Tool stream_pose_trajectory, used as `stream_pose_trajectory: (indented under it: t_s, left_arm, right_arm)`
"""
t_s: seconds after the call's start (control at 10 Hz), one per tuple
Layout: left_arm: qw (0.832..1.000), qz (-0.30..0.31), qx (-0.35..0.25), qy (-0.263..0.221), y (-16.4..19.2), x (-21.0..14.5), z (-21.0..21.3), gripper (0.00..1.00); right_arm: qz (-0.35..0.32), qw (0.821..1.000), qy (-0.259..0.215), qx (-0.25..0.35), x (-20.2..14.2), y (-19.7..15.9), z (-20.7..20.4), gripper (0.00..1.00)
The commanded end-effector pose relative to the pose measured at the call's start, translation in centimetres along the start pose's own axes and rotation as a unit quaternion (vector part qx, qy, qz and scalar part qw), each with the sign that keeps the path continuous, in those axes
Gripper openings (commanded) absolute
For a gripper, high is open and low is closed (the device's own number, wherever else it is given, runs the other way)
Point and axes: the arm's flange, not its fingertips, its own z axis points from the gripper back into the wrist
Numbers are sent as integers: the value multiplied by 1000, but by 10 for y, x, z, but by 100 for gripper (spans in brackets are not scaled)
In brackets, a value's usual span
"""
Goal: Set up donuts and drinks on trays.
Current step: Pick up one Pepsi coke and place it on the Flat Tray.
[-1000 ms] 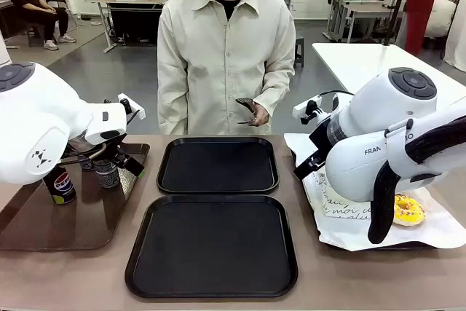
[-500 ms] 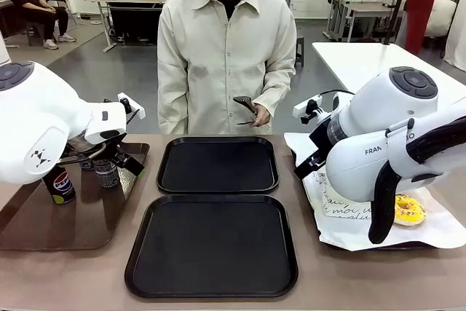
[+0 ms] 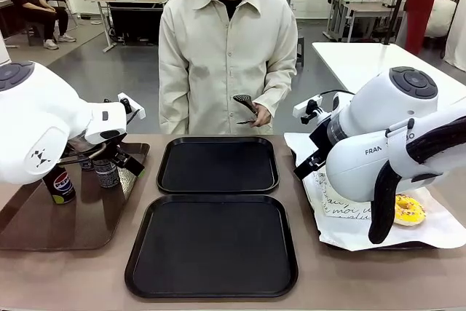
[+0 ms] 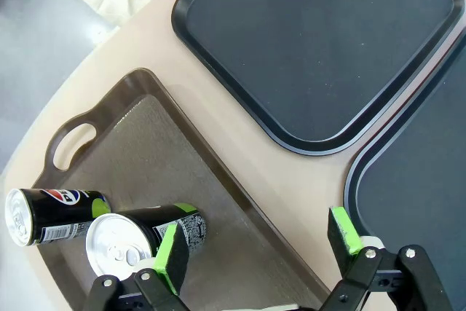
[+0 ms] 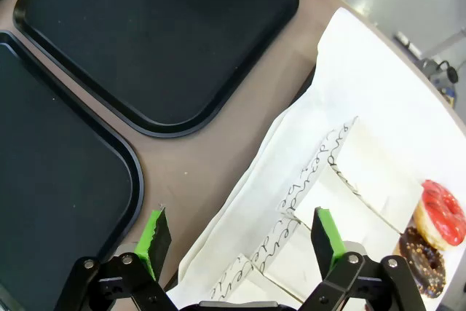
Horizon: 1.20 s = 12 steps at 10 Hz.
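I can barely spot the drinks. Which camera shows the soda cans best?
Left wrist view: two of the three soda cans, tops and labels, on the brown tray. In the front view the left arm partly hides them.

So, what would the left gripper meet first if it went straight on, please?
Probably the brown tray, near its rim; the nearer can stands beside one finger. Depth is hard to judge.

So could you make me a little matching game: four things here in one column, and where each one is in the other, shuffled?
1 soda cans
2 yellow donut
3 black trays
4 dark utensil

A on the white paper
B in the person's hand
C on the brown tray
D middle of the table

Pairs: 1-C, 2-A, 3-D, 4-B
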Motion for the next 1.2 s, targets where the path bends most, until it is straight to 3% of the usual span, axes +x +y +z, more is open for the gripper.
stream_pose_trajectory:
  t_s: [0.0,0.2,0.3,0.4,0.5,0.7,0.9,1.0,1.1]
  left_arm:
    - [1000,1,1,-2,1,1,1,100]
    - [1000,1,1,-2,1,1,1,100]
    - [1000,0,0,0,0,0,0,100]
    - [999,-11,15,25,-12,-20,44,100]
    - [997,-39,-14,58,-11,-30,73,100]
    - [991,-62,-39,108,-19,-69,115,100]
    - [983,-83,-83,143,-33,-94,139,100]
    - [982,-79,-87,148,-43,-105,147,100]
    - [986,-69,-58,138,-40,-100,140,100]
  right_arm:
    - [0,1000,0,0,0,0,0,100]
    - [0,1000,0,0,0,0,0,100]
    - [9,1000,-4,6,-5,6,19,100]
    - [4,1000,23,12,-26,21,51,100]
    - [-12,997,69,-9,-46,28,73,100]
    - [-16,991,129,-31,-100,38,116,100]
    - [-30,982,187,-5,-149,46,144,100]
    - [-17,982,189,17,-164,53,149,100]
    - [17,989,144,0,-160,54,148,100]
